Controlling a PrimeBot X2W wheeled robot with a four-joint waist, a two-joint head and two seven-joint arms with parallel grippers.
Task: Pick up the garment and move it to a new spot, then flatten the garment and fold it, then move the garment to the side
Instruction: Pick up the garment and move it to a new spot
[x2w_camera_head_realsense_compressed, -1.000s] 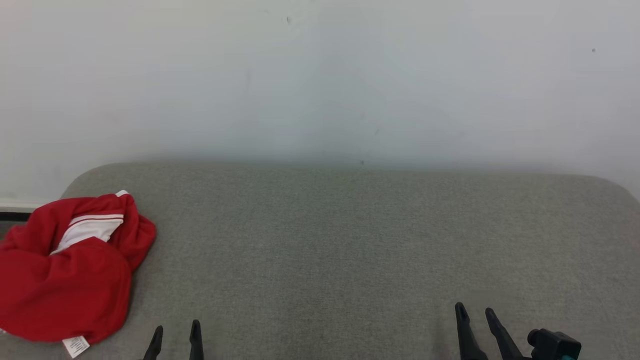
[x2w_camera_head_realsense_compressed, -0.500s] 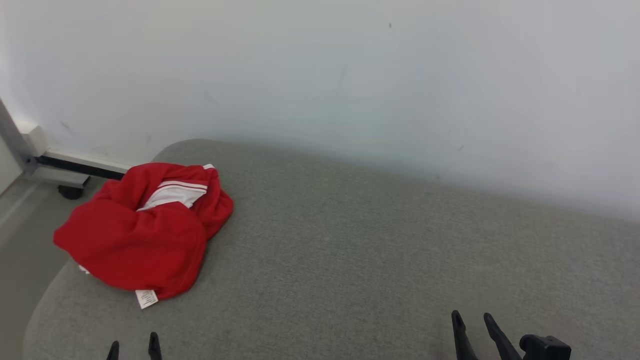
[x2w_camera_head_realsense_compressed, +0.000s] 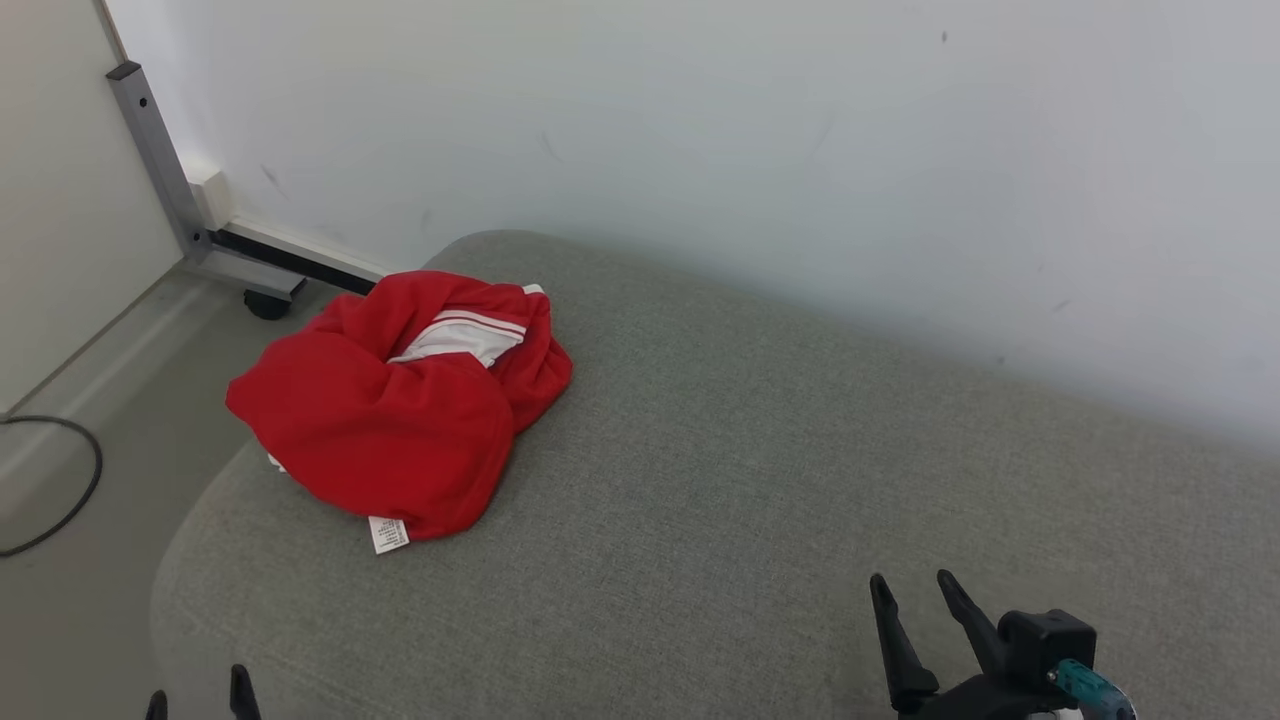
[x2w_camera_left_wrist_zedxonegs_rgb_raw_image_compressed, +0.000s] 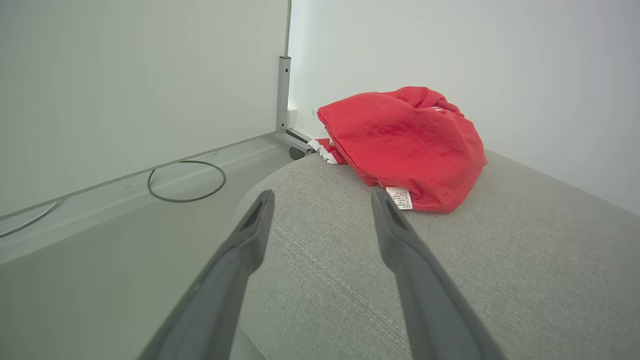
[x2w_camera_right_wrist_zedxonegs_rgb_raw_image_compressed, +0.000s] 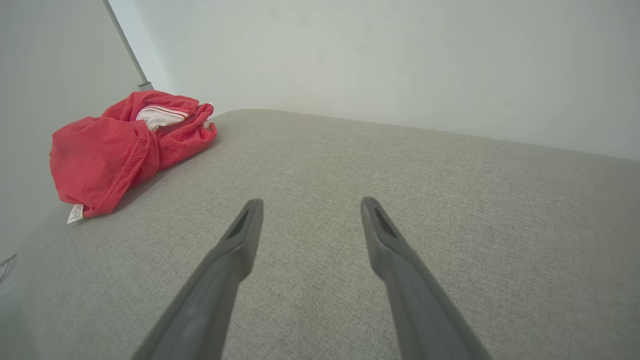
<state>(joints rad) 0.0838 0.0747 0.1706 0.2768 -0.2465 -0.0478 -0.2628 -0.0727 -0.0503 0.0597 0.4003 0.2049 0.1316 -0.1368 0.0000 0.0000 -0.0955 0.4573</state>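
Lying in a crumpled heap, the red garment (x2w_camera_head_realsense_compressed: 400, 420) is sitting at the left end of the grey cushion (x2w_camera_head_realsense_compressed: 750, 480), close to its rounded corner and the drop to the floor (x2w_camera_head_realsense_compressed: 80, 560). Its bulk is running from the white striped panel (x2w_camera_head_realsense_compressed: 455, 340) on the wall (x2w_camera_head_realsense_compressed: 700, 150) side down to the care label (x2w_camera_head_realsense_compressed: 388, 533), which is poking out flat on the cushion at the end nearest me. So I am reading the long axis as pointing roughly from the wall toward me, leaning a little to my left. My left gripper (x2w_camera_head_realsense_compressed: 197, 700) is sitting at the near left corner with its jaws spread wide and nothing between them. In the left wrist view the label end is lying ahead of that gripper and just to the right of its fingers. My right gripper (x2w_camera_head_realsense_compressed: 912, 585) is hanging over bare cushion with its jaws equally wide and empty, well apart from the heap, which is lying far off to its left. I am judging the left arm to be the nearer one, so the coming reach is calling for a forward move, slightly rightward, onto the label end.
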